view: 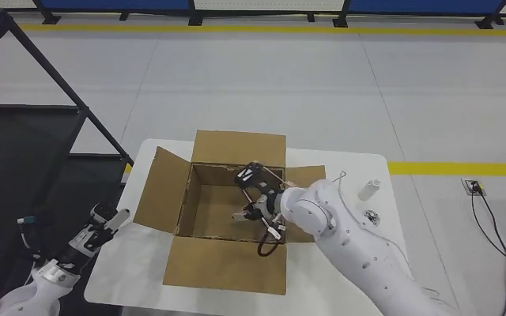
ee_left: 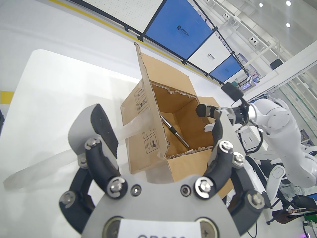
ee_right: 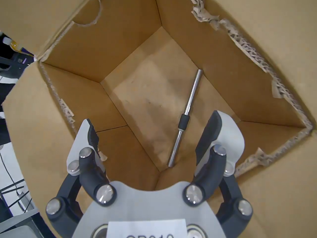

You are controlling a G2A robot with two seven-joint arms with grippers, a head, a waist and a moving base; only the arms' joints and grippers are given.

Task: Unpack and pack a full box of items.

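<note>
Risk: the metal rod (ee_right: 190,97) lies slantwise across the floor of the box (view: 237,148), one end near a corner. The right jaws could scrape cardboard or pinch it off-centre and drop it. Left jaws apart, empty, just off the surface (view: 134,268) left edge. Box mid-surface, flaps open, one rod inside. Right jaws apart, empty, over its opening. White bottle (view: 368,189) right of box.
</note>
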